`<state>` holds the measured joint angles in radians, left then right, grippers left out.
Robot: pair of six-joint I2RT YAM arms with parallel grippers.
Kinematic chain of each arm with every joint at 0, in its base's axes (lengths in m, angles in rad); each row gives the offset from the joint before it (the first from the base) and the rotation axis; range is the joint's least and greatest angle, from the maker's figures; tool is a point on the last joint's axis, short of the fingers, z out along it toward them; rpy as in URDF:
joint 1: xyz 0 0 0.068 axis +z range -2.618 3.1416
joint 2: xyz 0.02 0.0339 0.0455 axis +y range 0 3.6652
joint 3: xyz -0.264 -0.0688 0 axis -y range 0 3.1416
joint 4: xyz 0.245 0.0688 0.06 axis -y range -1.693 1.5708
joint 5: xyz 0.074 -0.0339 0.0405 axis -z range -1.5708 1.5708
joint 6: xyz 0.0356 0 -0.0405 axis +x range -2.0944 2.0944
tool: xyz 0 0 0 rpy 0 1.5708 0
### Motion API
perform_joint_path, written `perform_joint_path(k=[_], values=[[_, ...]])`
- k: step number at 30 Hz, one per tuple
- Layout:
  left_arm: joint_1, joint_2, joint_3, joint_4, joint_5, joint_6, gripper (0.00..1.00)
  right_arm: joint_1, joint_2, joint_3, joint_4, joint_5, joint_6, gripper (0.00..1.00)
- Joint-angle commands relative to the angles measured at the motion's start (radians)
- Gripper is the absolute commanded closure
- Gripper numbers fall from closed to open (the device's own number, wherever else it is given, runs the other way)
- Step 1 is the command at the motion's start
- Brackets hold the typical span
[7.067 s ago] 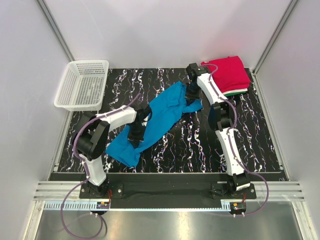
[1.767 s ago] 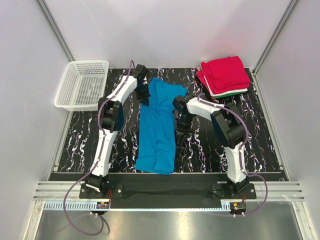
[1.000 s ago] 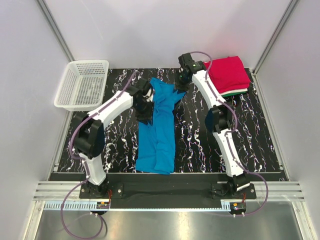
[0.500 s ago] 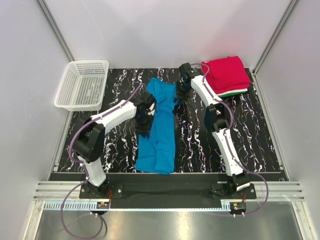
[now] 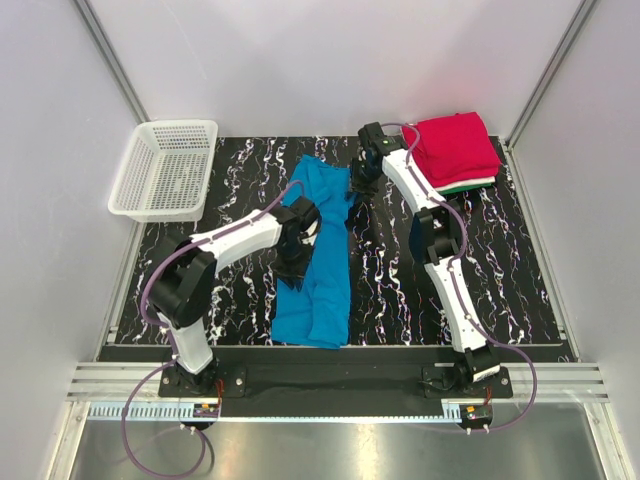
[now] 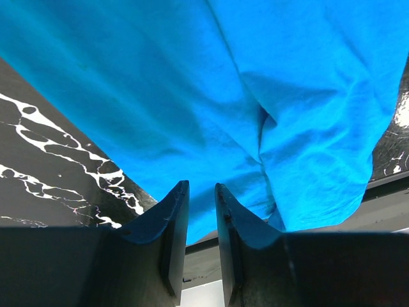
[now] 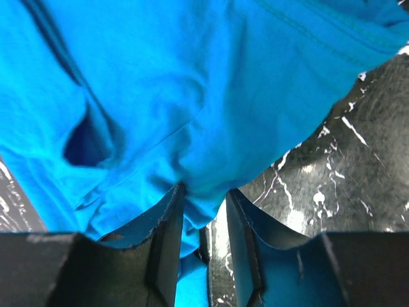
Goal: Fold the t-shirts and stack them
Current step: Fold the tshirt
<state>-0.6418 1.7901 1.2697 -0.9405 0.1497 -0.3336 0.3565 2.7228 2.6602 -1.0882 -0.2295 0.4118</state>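
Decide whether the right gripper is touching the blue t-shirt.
Touching. The right wrist view shows the blue t-shirt bunched inside the right gripper, its cloth pressing against one jaw.

left claw (image 6: 201, 187) — jaws narrowly apart, low | right claw (image 7: 204, 190) — partly open, far out

Robot test cell in lab indicated, not home or shop. Work area enclosed by plain white panels (image 5: 330, 60) set in aluminium profile posts (image 5: 108, 60). Left arm (image 5: 235, 238) and right arm (image 5: 445, 270) bolted side by side to dark base plate (image 5: 330, 378) at near edge of black marbled tabletop (image 5: 520, 270). Purple cables (image 5: 124, 425) looped from bases. Bare sheet metal (image 5: 330, 450) seen in front.
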Motion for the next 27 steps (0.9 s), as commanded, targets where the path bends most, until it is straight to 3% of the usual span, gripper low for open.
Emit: perform_joint_path(k=[1,9,15,24,27], values=[[-0.015,-0.029,0.011,0.022,-0.012,-0.01,0.72,0.006,-0.133,0.035,0.007,-0.008,-0.008,0.6],[-0.058,-0.021,-0.003,0.034,-0.016,-0.028,0.72,0.007,-0.225,-0.028,-0.01,0.018,-0.031,0.6],[-0.079,-0.018,-0.003,0.046,-0.016,-0.062,0.75,0.006,-0.098,0.027,-0.019,0.036,-0.057,0.6],[-0.11,-0.047,-0.055,0.063,-0.015,-0.096,0.76,0.007,-0.026,0.064,0.042,0.045,-0.064,0.59],[-0.117,-0.047,-0.067,0.065,-0.006,-0.097,0.8,0.006,-0.008,0.052,0.039,0.038,-0.056,0.59]])
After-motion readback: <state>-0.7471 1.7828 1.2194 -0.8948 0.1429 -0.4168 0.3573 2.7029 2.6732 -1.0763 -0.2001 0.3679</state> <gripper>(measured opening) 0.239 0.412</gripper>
